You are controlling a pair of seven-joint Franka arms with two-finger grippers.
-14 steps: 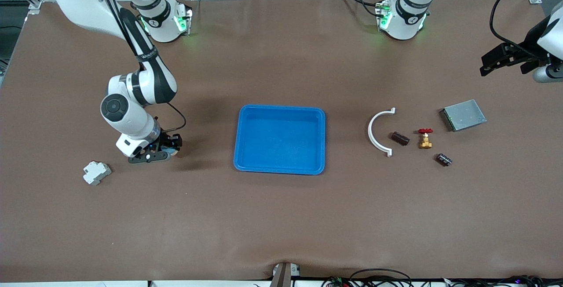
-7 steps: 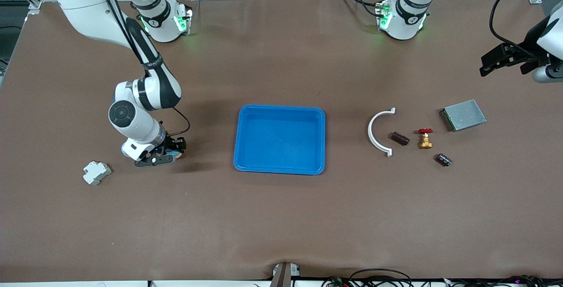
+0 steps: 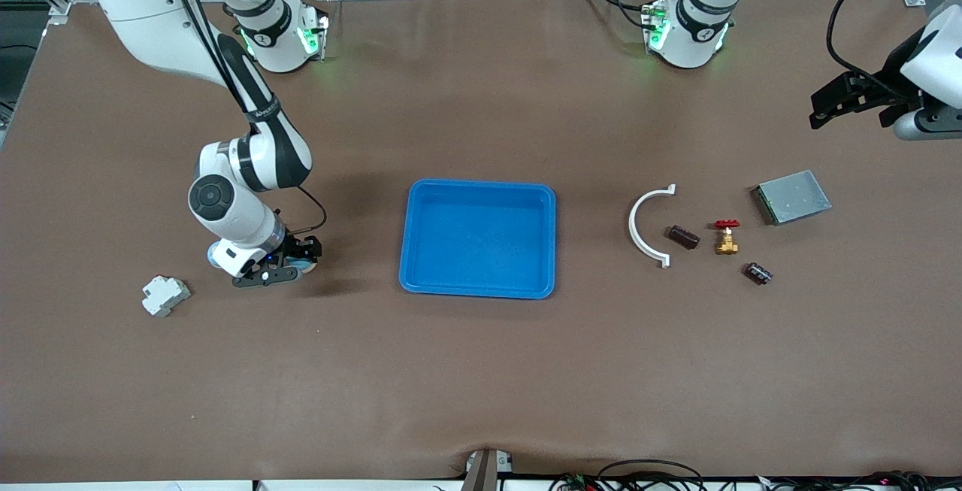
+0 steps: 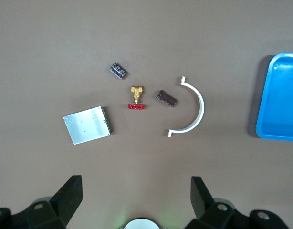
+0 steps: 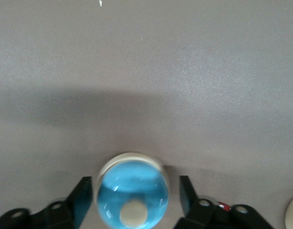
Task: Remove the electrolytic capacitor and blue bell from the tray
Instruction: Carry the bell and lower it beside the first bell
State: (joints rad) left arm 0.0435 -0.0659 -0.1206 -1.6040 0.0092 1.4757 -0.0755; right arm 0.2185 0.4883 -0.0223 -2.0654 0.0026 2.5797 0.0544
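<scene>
The round blue bell with a pale rim and a cream button on top (image 5: 132, 193) sits between the fingers of the right gripper (image 3: 284, 265), which is opening around it low over the brown table (image 3: 481, 371), between the blue rectangular plastic tray (image 3: 479, 238) in the middle of the worktop and the small white plastic block (image 3: 164, 295) toward the right arm's end. The small dark cylindrical capacitor with striped ends (image 3: 758, 273) lies on the table toward the left arm's end, near the brass valve with a red handle (image 3: 726, 236), the dark brown oblong part (image 3: 684, 236), the white curved plastic clip (image 3: 647, 226) and the flat grey metal box (image 3: 791, 196). The left gripper (image 3: 857, 100) hangs with its fingers spread apart, empty, high near the corner at the left arm's end beside the bases.
</scene>
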